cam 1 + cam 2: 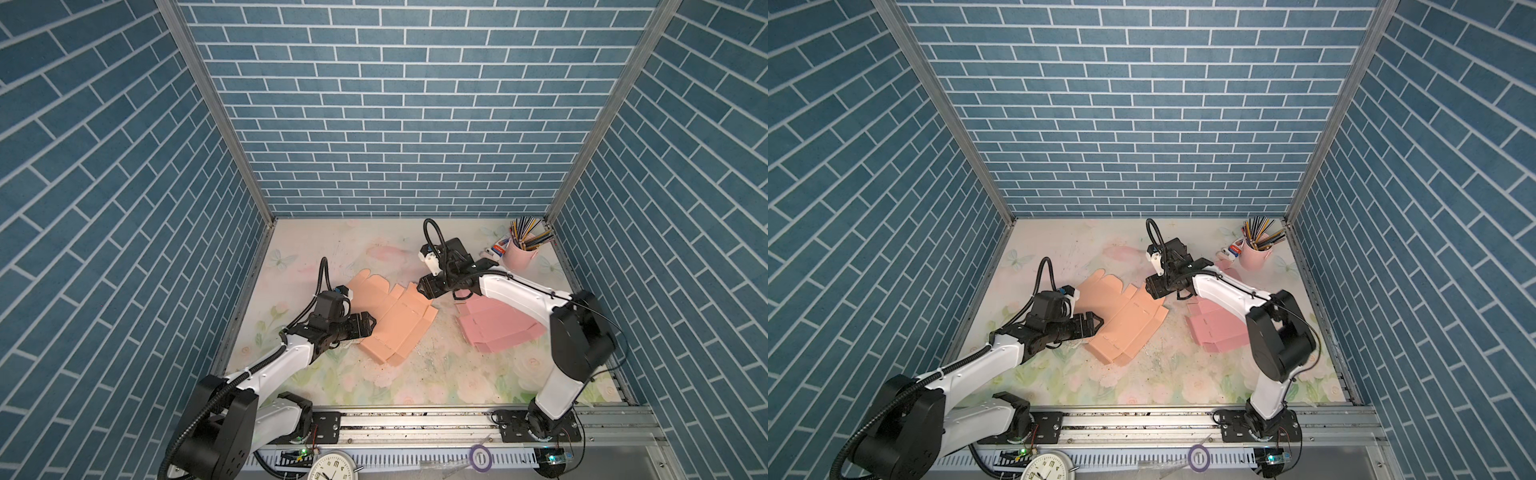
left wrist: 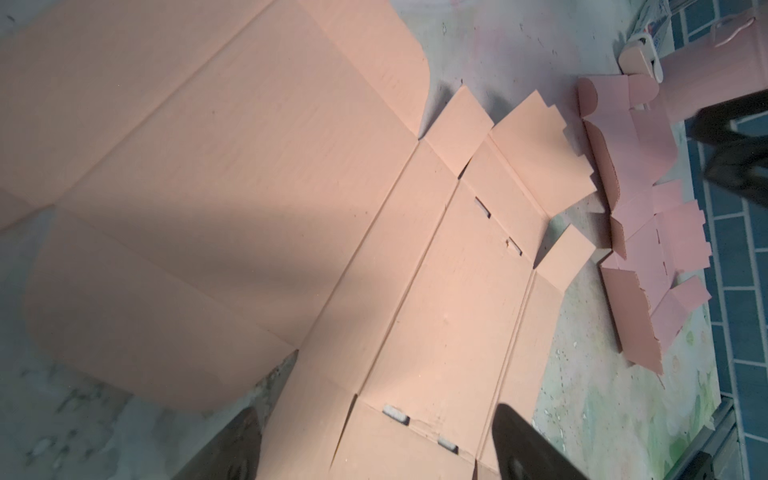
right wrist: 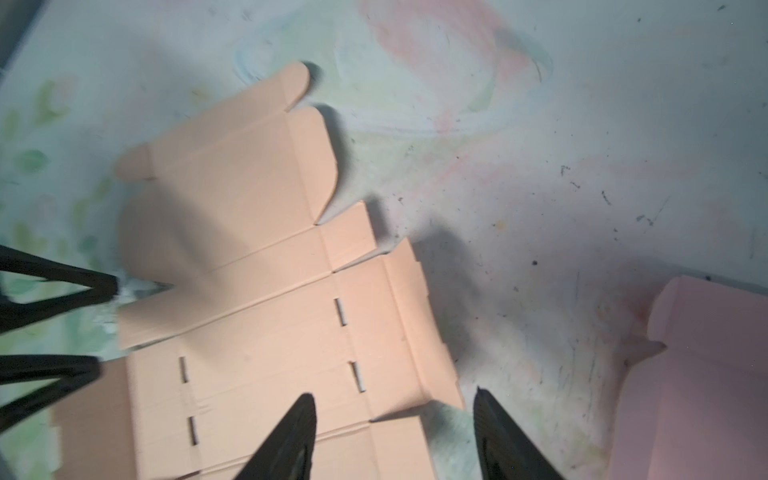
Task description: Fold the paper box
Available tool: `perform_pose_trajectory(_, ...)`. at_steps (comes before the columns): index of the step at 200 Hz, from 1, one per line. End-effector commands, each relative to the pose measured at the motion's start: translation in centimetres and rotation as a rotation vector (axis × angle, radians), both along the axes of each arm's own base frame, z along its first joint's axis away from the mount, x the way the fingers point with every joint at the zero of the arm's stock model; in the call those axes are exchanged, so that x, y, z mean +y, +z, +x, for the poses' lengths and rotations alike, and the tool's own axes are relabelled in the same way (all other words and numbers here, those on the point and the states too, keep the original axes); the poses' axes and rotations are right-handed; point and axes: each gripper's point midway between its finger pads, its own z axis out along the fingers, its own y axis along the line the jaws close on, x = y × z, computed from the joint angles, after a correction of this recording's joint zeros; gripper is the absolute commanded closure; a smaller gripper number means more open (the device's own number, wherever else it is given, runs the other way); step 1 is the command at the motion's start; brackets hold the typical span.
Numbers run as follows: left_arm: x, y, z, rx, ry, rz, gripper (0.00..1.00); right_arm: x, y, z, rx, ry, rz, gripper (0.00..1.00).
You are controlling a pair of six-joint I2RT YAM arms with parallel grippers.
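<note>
The paper box (image 1: 390,318) (image 1: 1125,322) is a flat peach cardboard blank lying unfolded mid-table in both top views. My left gripper (image 1: 371,325) (image 1: 1099,321) sits low at its left edge, open. In the left wrist view the left gripper (image 2: 376,411) has its fingers wide apart over a slotted panel of the box (image 2: 436,291). My right gripper (image 1: 424,292) (image 1: 1152,291) hovers at the box's far right corner. In the right wrist view the right gripper (image 3: 392,395) is open astride the slightly raised side flap of the box (image 3: 270,332), pinching nothing.
A second flat blank, pink (image 1: 494,328) (image 1: 1219,330) (image 3: 698,374), lies to the right under the right arm. A pink cup of pencils (image 1: 519,257) (image 1: 1255,258) stands at the back right corner beside small stationery items. Brick-patterned walls enclose three sides.
</note>
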Motion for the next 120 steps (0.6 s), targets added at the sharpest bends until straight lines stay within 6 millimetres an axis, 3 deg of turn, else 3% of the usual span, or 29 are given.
perform_pose_trajectory(1, -0.3, 0.0, -1.0, -0.002, 0.002, -0.016, 0.12, -0.1, 0.0, -3.0, 0.110, -0.093, 0.102, 0.38)
perform_pose_trajectory(36, -1.0, -0.2, -2.7, 0.003, -0.030, -0.039, 0.12, -1.8, -1.4, -7.1, 0.211, -0.168, 0.186, 0.40)
perform_pose_trajectory(65, -1.8, -0.4, -3.8, 0.011, -0.057, -0.054, 0.12, -3.3, -3.2, -9.1, 0.264, -0.218, 0.203, 0.42)
perform_pose_trajectory(120, -3.0, -0.7, -5.4, 0.023, -0.090, -0.095, 0.13, -2.6, -4.9, -9.9, 0.316, -0.216, 0.296, 0.42)
